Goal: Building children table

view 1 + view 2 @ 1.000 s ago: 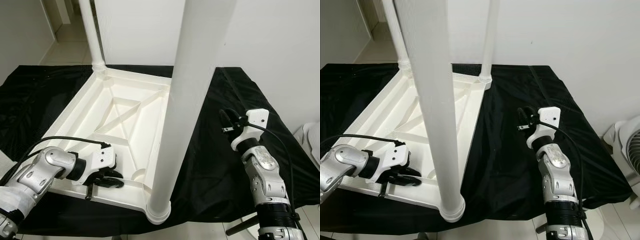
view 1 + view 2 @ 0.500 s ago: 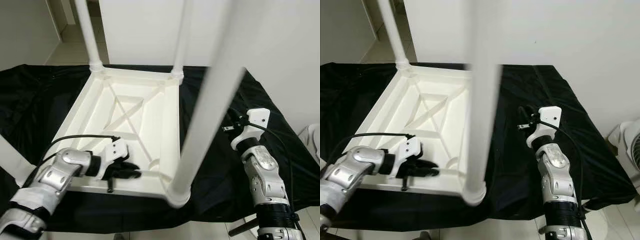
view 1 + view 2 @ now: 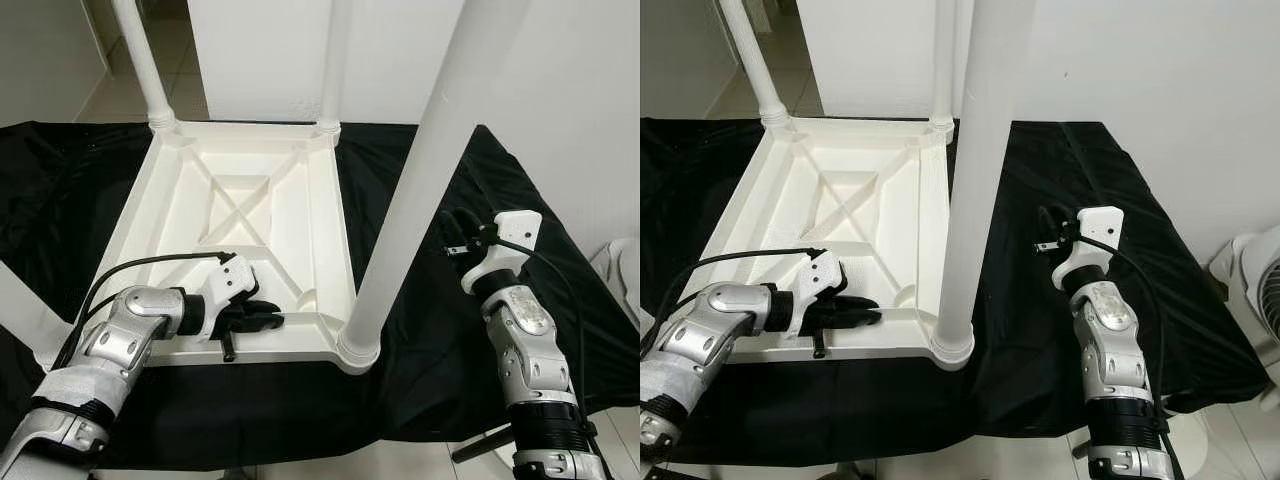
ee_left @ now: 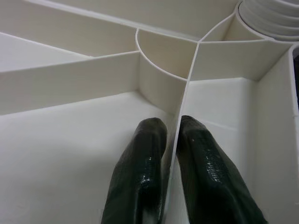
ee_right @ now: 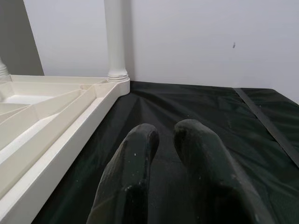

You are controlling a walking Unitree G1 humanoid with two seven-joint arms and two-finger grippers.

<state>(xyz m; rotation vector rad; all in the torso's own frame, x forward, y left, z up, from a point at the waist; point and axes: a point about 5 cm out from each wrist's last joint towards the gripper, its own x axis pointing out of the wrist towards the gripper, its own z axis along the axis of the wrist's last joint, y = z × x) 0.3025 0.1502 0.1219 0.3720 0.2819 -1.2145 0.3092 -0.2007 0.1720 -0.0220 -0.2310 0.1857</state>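
A white children's table (image 3: pixel 330 230) lies upside down on a black cloth (image 3: pixel 440 330), its underside ribs facing up. Three legs stand up from it: the near right leg (image 3: pixel 420 190), the far left leg (image 3: pixel 140 60) and the far right leg (image 3: pixel 333 60). Another white leg piece (image 3: pixel 20 305) shows by the near left corner. My left gripper (image 3: pixel 268 320) is shut on a thin rib (image 4: pixel 184 100) inside the table's near rim, one finger on each side. My right gripper (image 3: pixel 455 235) hovers slightly open over the cloth, right of the table, with nothing in it.
The cloth-covered surface ends close in front of me and at the right. A white fan (image 3: pixel 1260 290) stands on the floor at the far right. A white wall (image 3: pixel 560 80) runs behind, and a hallway floor (image 3: pixel 100 90) opens at the back left.
The table has turned on the cloth with my left gripper holding its near rim; its near right corner swung away from me and rightward, so it now sits square. The right arm stayed put.
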